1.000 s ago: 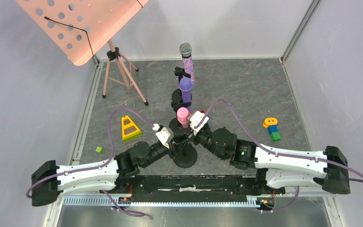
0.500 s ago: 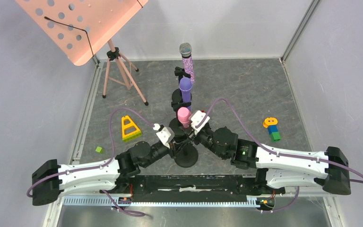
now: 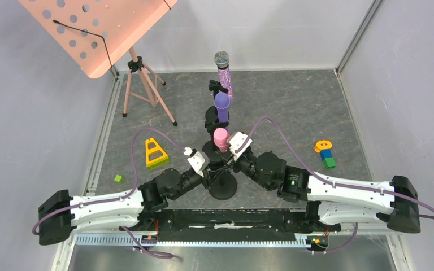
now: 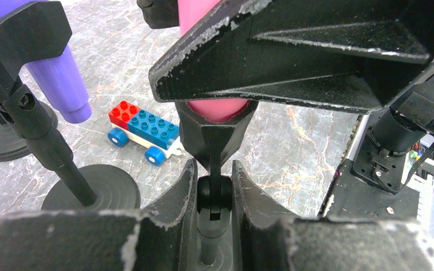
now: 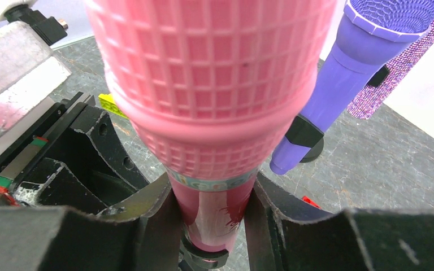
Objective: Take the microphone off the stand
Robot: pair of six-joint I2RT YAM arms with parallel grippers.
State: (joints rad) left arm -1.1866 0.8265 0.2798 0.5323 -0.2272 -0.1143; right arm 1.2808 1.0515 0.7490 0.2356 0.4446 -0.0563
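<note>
A pink microphone stands upright in the clip of the nearest black stand. My right gripper is shut on its handle just below the mesh head, as the right wrist view shows, with the microphone filling that view. My left gripper is shut on the stand's pole joint just under the clip; the gripper sits below the microphone's pink bottom end. The handle's lower end still sits in the clip.
A purple microphone and a glittery one stand on their own stands just behind. A pink music stand is at the back left. A yellow triangle, a green block, toy bricks and a brick car lie on the table.
The right gripper and the pink microphone have barely moved. The left gripper stays on the stand.
</note>
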